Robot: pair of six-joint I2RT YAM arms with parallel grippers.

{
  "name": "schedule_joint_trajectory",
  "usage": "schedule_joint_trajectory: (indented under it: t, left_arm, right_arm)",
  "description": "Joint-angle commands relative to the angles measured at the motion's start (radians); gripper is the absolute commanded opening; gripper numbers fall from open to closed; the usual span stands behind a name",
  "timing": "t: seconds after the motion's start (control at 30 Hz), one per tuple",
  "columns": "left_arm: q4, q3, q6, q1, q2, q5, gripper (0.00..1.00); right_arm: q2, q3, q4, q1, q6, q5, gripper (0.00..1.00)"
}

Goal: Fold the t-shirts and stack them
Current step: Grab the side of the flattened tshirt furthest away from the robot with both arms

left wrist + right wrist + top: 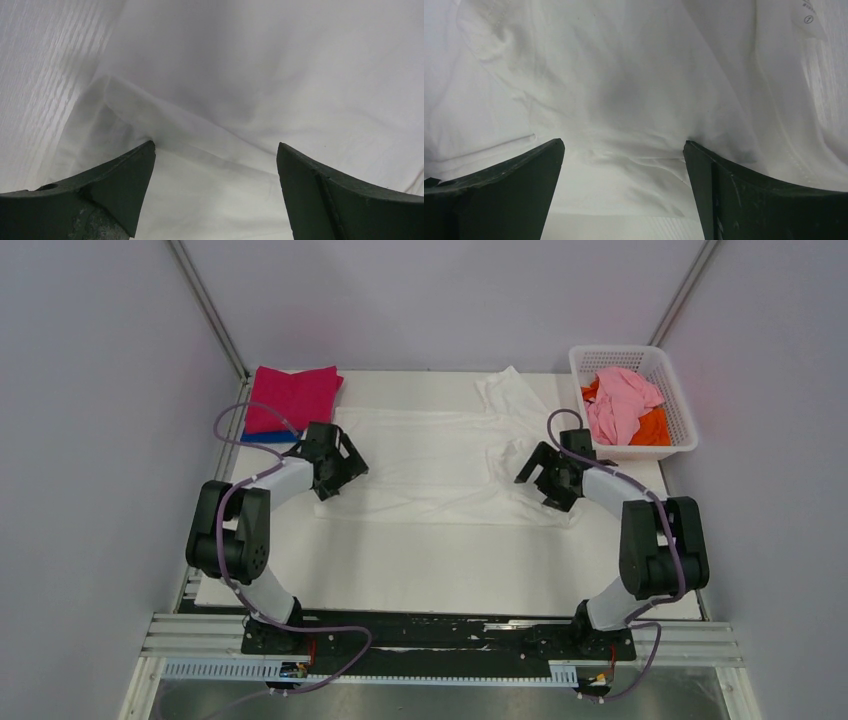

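Tabletop (430, 570): magenta t-shirt (293, 395) overhead only, printed mark (808, 20) right-wrist only

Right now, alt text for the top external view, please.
White cloth t-shirt spread out, open left gripper and right gripper at its sides. Back left, folded magenta t-shirt atop blue t-shirt; back right, white plastic lattice basket holding pale pink t-shirt and orange t-shirt.

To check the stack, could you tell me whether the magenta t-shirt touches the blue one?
Touching. The top view shows the folded magenta t-shirt lying directly on the blue t-shirt, whose edge peeks out along its near side.
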Motion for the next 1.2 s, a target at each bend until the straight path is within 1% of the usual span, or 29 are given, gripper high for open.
schedule_joint_trajectory:
  t: [0.0,0.17,0.33,0.43,0.53,0.7,0.83,0.97,1.1,1.17]
  left_arm:
    - [-0.161,-0.137,0.002,-0.017,-0.088,-0.003,1.00]
    - [-0.226,-0.266,-0.033,-0.061,-0.223,-0.020,1.00]
    - [-0.324,-0.334,-0.074,-0.088,-0.327,-0.038,1.00]
    - [-0.344,-0.381,-0.093,-0.093,-0.407,-0.035,1.00]
    - [-0.367,-0.406,-0.107,-0.096,-0.452,-0.028,1.00]
    - [-0.385,-0.405,-0.109,-0.097,-0.507,-0.038,1.00]
    - [-0.389,-0.359,-0.095,-0.097,-0.524,-0.052,1.00]
    - [-0.390,-0.266,-0.079,-0.097,-0.528,-0.092,1.00]
    - [-0.398,-0.137,-0.031,-0.094,-0.481,-0.173,1.00]
    - [-0.415,-0.032,-0.014,-0.080,-0.426,-0.223,1.00]
  right_arm:
    - [-0.074,-0.127,-0.135,-0.002,0.039,-0.019,1.00]
    - [-0.192,-0.230,-0.230,0.012,0.088,-0.016,1.00]
    - [-0.310,-0.298,-0.283,0.038,0.134,-0.001,1.00]
    - [-0.377,-0.325,-0.295,0.042,0.144,0.030,1.00]
    - [-0.427,-0.331,-0.290,0.044,0.134,0.042,1.00]
    - [-0.472,-0.298,-0.257,0.047,0.050,0.033,1.00]
    - [-0.502,-0.260,-0.241,0.046,0.024,0.054,1.00]
    - [-0.499,-0.198,-0.210,0.046,0.006,0.060,1.00]
    - [-0.500,-0.148,-0.153,0.047,-0.010,0.038,1.00]
    - [-0.505,-0.139,-0.122,0.046,-0.018,0.040,1.00]
